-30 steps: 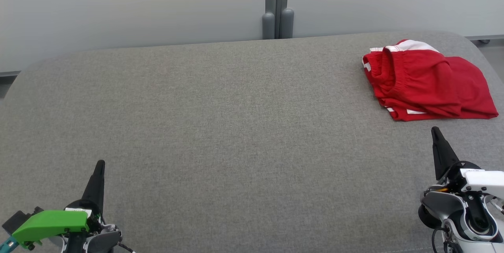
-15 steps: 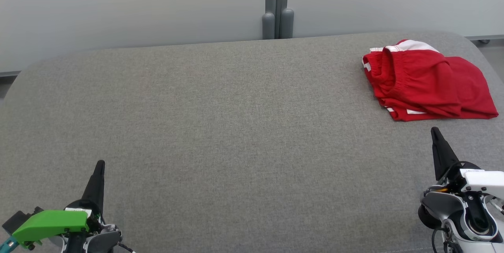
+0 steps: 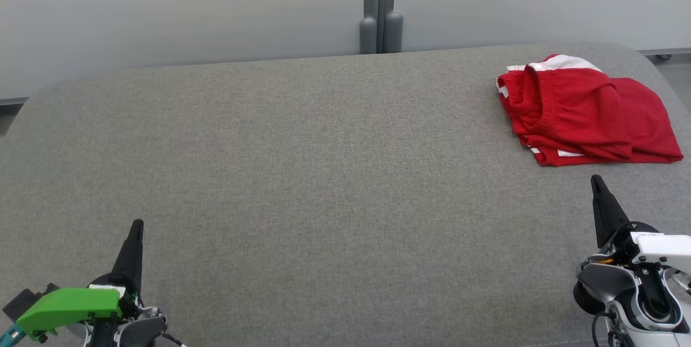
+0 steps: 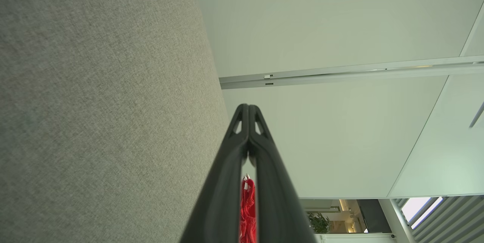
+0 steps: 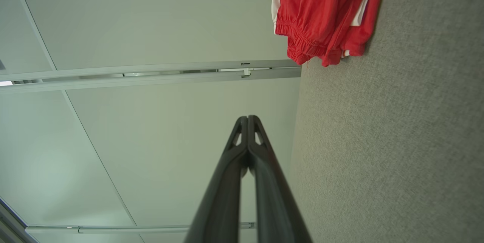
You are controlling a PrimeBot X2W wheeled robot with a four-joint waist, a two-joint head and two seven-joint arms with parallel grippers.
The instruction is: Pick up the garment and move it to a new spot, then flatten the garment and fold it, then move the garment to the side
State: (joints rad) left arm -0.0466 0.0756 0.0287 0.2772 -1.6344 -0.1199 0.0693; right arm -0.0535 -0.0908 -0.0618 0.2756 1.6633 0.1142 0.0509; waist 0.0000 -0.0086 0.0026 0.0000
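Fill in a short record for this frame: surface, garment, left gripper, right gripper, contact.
surface: grey fabric-covered table
garment: red shorts with white trim, loosely folded, lying at the table's far right
left: left gripper shut and empty, at the near left above the table
right: right gripper shut and empty, at the near right, just short of the red shorts' near edge
contact: neither gripper touches the red shorts

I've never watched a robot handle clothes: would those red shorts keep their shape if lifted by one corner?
The red shorts lie in soft folds with an elastic waistband, so they would likely droop and unfold. The thin fabric looks light. Pushed, they would probably bunch on the grey cloth surface rather than slide.
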